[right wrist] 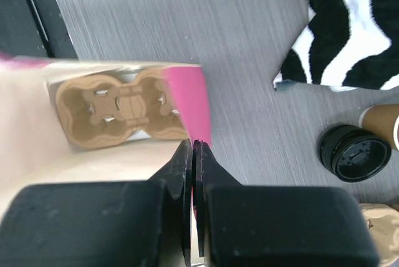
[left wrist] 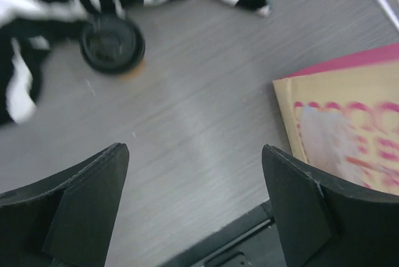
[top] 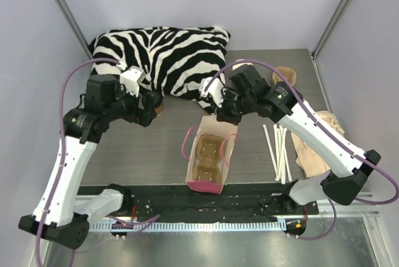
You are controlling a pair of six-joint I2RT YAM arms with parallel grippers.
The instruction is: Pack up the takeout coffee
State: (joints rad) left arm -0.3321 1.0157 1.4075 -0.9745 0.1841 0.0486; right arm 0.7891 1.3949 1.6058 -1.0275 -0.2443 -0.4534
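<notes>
The takeout coffee [left wrist: 112, 43] stands on the table by the zebra cloth, its black lid facing up in the left wrist view. From above its black lid and some of its brown side show beside my left gripper [top: 151, 107]. My left gripper [left wrist: 196, 208] is open and empty, above the table a short way from the cup. A pink and tan paper bag [top: 206, 161] stands open with a cardboard cup carrier [right wrist: 118, 106] inside. My right gripper [right wrist: 193, 150] is shut on the bag's pink rim [right wrist: 187, 95]; it also shows from above [top: 219, 116].
A zebra-striped cloth [top: 165, 55] lies at the back. A loose black lid [right wrist: 354, 153], a lidless brown cup [right wrist: 381, 120] and a spare carrier [right wrist: 380, 229] sit behind the bag. White straws [top: 277, 148] and beige cloth [top: 318, 142] lie at the right.
</notes>
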